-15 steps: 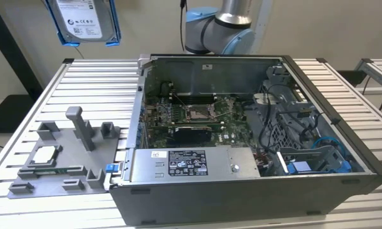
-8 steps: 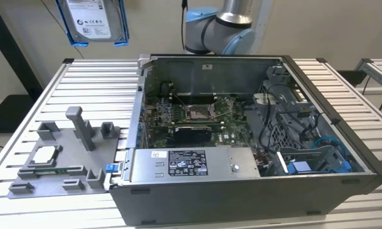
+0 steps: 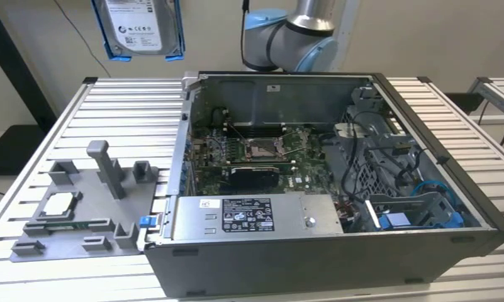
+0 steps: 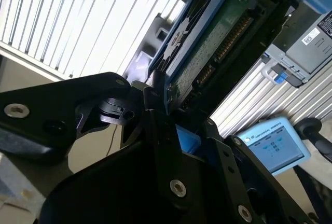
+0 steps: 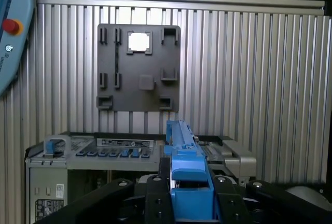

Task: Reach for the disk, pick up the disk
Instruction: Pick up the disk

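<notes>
Clamping the disk [image 5: 182,149], the gripper [image 5: 191,185] has its black fingers [image 5: 155,193] closed against the bright blue frame on either side, seen in both wrist views. The disk juts out edge-on past the fingertips. In the second wrist view its green circuit-board face [image 4: 218,42] shows just beyond the gripper [image 4: 179,125].

In the exterior view the disk [image 3: 140,28] hangs in the air with its white label facing the camera, lifted well clear of the ribbed metal bench [image 3: 126,113] below the gripper.

Farther below the gripper, an open computer case [image 3: 319,176] lies on the bench with its circuit board exposed. A grey fixture plate [image 3: 75,214] sits just beside the case and carries a small square silver chip [image 3: 58,204]. A pale blue handheld controller [image 5: 10,27] lies well off to one side.
</notes>
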### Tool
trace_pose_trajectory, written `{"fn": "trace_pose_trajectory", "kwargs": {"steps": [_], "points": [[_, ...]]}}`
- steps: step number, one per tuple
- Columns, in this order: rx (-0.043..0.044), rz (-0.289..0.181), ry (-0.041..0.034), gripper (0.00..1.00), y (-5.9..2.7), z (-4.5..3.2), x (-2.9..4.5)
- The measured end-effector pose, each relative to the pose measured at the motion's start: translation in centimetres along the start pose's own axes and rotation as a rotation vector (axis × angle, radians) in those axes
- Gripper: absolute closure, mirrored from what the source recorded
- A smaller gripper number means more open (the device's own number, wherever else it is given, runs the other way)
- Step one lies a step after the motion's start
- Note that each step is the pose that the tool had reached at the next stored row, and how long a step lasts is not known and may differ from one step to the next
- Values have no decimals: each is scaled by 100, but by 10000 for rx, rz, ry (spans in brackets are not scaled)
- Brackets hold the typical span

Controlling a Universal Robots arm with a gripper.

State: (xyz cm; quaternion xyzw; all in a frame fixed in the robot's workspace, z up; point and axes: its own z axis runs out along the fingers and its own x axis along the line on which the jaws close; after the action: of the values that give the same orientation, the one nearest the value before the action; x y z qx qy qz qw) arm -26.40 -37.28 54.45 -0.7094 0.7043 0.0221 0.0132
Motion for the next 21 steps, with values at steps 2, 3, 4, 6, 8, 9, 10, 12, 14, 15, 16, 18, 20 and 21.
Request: {"fn": "trace_pose_trajectory", "kwargs": {"steps": [2,3,4,6,8,9,10,12,14,15,16,18,20,21], "points": [[1,1,-1,100,-48,0,0],[0,1,0,100,-74,0,0],[0,1,0,100,-99,-1,1],[0,1,0,100,-147,-1,1],[1,0,-1,100,-195,-1,1],[0,0,0,100,-219,-1,2],[0,0,0,100,-243,-2,2],[0,1,0,100,-289,-2,2],[0,1,0,100,-335,-2,2],[0,1,0,100,-359,-2,2],[0,1,0,100,-382,-2,3],[0,0,0,100,-427,-3,3],[0,1,0,100,-473,-3,3],[1,1,0,100,-494,-3,3]]}}
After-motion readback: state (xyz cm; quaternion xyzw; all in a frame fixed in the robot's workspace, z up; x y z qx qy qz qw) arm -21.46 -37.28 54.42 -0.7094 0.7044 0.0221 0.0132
